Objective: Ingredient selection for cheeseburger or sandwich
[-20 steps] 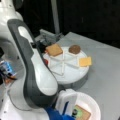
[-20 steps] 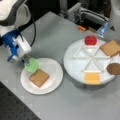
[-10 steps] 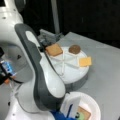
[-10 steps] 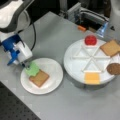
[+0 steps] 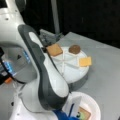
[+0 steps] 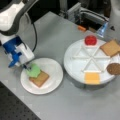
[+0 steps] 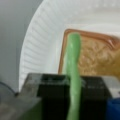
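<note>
Over paper plate (image 6: 53,75) at a front view's left: gripper (image 6: 26,67) pinching green lettuce (image 6: 33,71) edge-on, lettuce touching toast square (image 6: 39,79) on that plate. On divided tray (image 6: 75,62), well apart: tomato (image 6: 90,40), second toast (image 6: 110,47), patty (image 6: 113,68), cheese (image 6: 92,78).

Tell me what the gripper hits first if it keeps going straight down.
Probably the brown toast square on the white paper plate; the gripper holds the green lettuce piece edge-on just above it, though depth is unclear.
</note>
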